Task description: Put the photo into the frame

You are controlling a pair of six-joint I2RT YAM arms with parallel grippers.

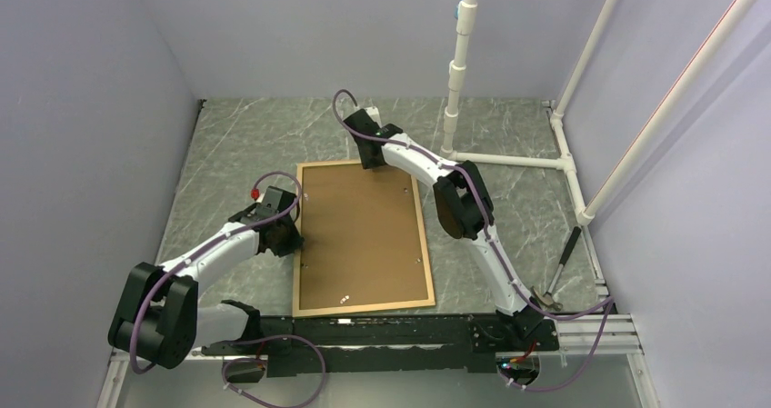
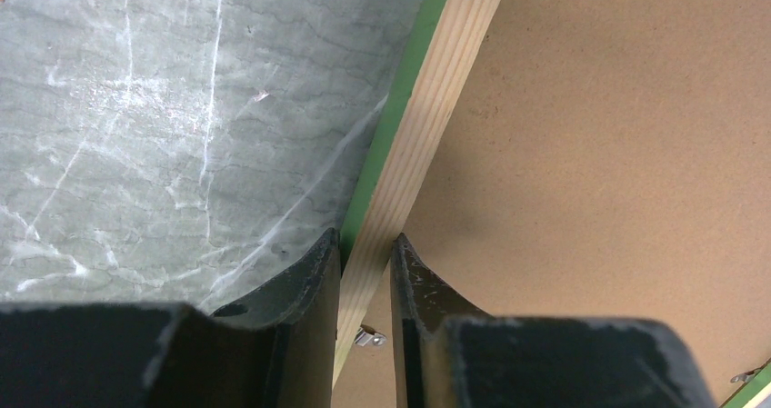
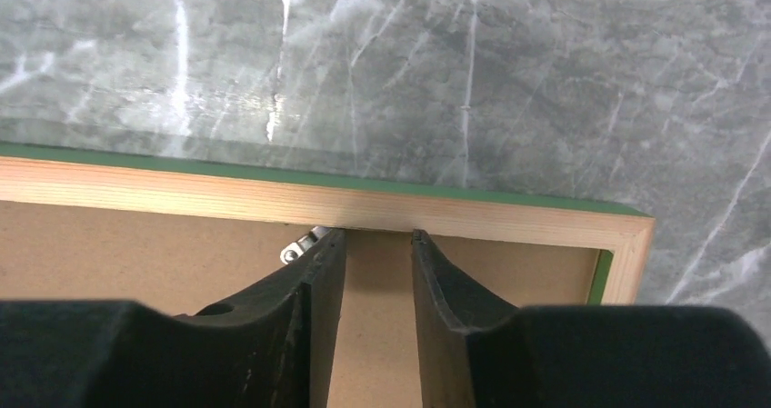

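Left gripper (image 2: 365, 244): nearly closed, pinching the left rail of the frame (image 2: 427, 126).
Frame position: flat on the table (image 1: 236, 144), wood face up, backing board (image 1: 364, 235) seated inside.
Photo: not visible (possibly under the board; cannot tell).
Right gripper (image 3: 377, 235): slightly parted, holding nothing, tips at the far rail's inner edge.
Risk: lifting by that thin rail could tilt the frame and spill the board.

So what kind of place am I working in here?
Likely a lab robot cell: plain walls box in a marble-patterned tabletop, and a white pipe rig stands at the far right.
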